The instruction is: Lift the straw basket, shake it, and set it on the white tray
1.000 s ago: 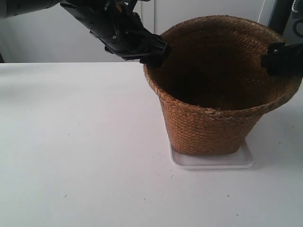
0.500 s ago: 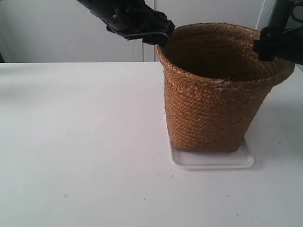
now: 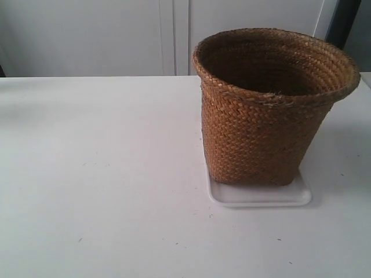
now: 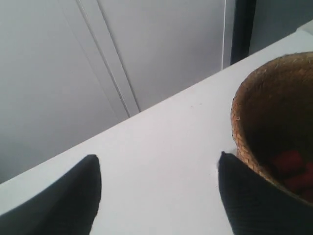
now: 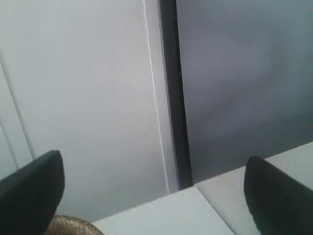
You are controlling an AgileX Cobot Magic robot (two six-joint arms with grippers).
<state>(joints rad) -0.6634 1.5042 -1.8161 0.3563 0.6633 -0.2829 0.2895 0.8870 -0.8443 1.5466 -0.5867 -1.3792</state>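
Observation:
The straw basket (image 3: 264,110) stands upright on the white tray (image 3: 261,196), right of the table's middle in the exterior view. Neither arm shows in that view. In the left wrist view my left gripper (image 4: 159,196) is open, with bare table between its dark fingers (image 4: 63,200); the straw basket (image 4: 254,122) rim lies just beyond one fingertip, with something red inside (image 4: 288,161). My right gripper (image 5: 154,188) is open too, holding nothing, and a sliver of the straw basket (image 5: 73,226) rim shows by one finger.
The white table (image 3: 98,174) stretches wide at the exterior view's left and in front of the tray. White cabinet doors (image 3: 116,35) stand behind the table. A dark vertical post (image 3: 348,23) rises at the back right.
Both grippers let go of the basket rim and rose out of the exterior view. The basket, tilted a second ago, now stands upright on the tray.

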